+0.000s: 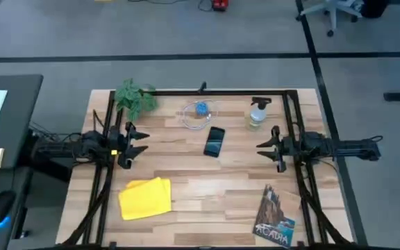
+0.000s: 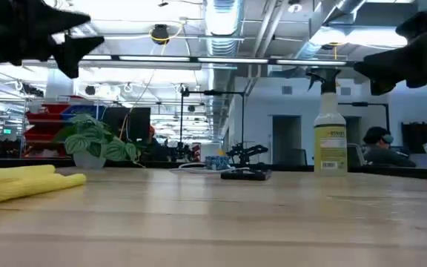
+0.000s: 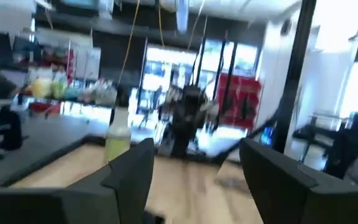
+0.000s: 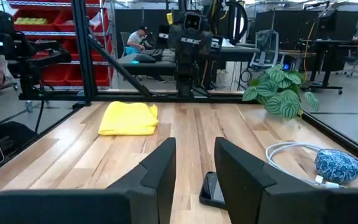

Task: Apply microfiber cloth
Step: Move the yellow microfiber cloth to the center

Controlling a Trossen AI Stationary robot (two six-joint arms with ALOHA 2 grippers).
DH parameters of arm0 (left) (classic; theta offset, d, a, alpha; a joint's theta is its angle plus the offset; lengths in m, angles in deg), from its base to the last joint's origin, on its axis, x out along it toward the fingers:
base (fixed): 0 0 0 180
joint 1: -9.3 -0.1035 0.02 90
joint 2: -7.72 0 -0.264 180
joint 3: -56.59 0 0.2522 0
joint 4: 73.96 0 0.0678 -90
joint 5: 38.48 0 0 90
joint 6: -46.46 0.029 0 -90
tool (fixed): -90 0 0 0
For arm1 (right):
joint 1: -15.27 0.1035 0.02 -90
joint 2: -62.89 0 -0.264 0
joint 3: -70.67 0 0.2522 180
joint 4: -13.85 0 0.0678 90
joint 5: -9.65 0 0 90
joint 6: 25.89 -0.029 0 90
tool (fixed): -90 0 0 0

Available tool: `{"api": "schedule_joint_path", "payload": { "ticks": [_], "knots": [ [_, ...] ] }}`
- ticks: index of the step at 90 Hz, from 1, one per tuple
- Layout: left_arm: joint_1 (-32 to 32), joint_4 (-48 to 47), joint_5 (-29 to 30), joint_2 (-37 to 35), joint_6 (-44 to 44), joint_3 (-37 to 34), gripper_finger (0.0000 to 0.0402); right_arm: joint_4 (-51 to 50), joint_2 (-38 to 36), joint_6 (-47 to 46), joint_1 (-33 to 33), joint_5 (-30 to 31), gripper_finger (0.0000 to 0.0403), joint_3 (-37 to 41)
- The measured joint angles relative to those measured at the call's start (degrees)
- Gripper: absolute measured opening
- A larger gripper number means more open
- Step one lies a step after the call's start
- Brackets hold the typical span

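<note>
- Bright yellow and rumpled, the microfiber cloth (image 1: 145,198) lies folded into a rough square on the wooden desk (image 1: 207,180), at its front left part, touched by nothing.
- A black smartphone (image 1: 214,142) lies flat near the desk's middle, well apart from the cloth.
- Behind the phone lies a white cable loop with a blue patterned pouch (image 1: 201,109); a spray bottle (image 1: 257,114) stands to its right, a green leafy plant (image 1: 135,98) at the back left corner.
- A booklet (image 1: 275,217) lies at the front right.
- The left hand (image 1: 139,145) hangs above the desk's left side, fingers spread, holding nothing.
- The right hand (image 1: 264,147) hangs above the right side, fingers spread, holding nothing.
</note>
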Motion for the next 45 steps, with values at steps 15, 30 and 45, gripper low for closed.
{"api": "schedule_joint_path", "payload": {
  "ticks": [15, 30, 45],
  "knots": [
    [6.44, -10.82, 9.18, 12.0, 5.19, 10.26, 0.0217, 0.0, 0.0, -0.02, 0.01, 0.0, 0.0098, -0.02],
    [13.04, -27.62, 16.31, 30.06, 3.29, 22.75, 0.0217, 0.0, 0.0, -0.04, 0.0, 0.0, 0.0098, -0.01],
    [17.25, -32.94, 11.31, 44.86, -3.46, 30.27, 0.0217, 0.0, 0.0, -0.07, 0.0, 0.01, 0.0098, -0.02]
  ]
}}
